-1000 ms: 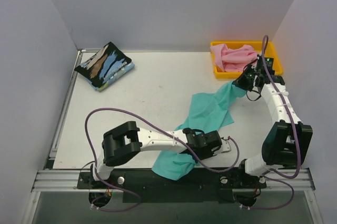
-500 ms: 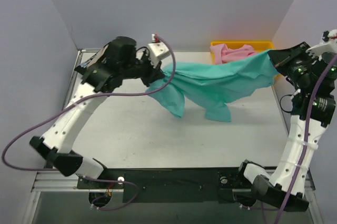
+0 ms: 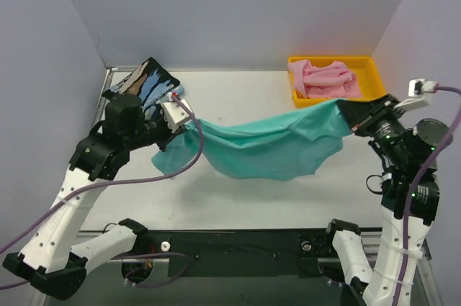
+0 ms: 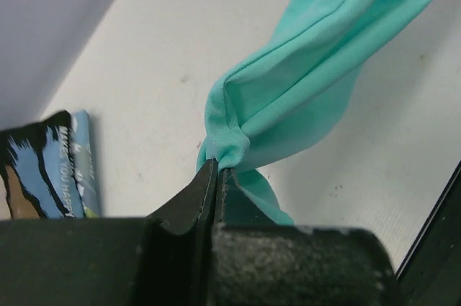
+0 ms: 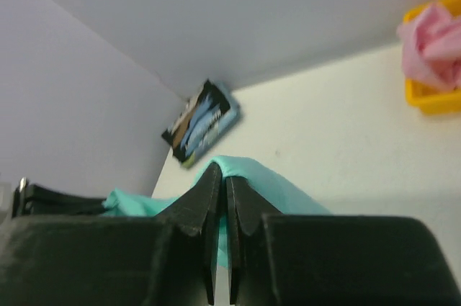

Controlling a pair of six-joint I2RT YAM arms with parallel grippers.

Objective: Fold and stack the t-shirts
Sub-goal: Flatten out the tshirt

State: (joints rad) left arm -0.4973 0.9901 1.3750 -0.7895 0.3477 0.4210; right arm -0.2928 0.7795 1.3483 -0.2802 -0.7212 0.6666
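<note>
The teal t-shirt (image 3: 263, 149) hangs stretched in the air between both arms, sagging in the middle above the table. My left gripper (image 3: 189, 127) is shut on its left end; the left wrist view shows the bunched teal t-shirt (image 4: 288, 115) pinched at the left gripper (image 4: 217, 169). At the right end my right gripper (image 3: 346, 115) is shut on the cloth, and teal t-shirt (image 5: 270, 183) drapes over the tips of the right gripper (image 5: 223, 176). The folded black streaked t-shirt (image 3: 144, 84) lies at the back left. A crumpled pink t-shirt (image 3: 324, 79) fills the tray.
The yellow tray (image 3: 373, 68) sits at the back right by the wall. The black streaked t-shirt (image 4: 43, 169) lies close to the left wall, and it also shows far off in the right wrist view (image 5: 202, 122). Grey walls enclose the white table (image 3: 238, 198) on three sides.
Both arms lifted the teal t-shirt off the table and spread it wide. Since half a second ago the arms have lowered and moved nearer, uncovering the black t-shirt and the tray.
</note>
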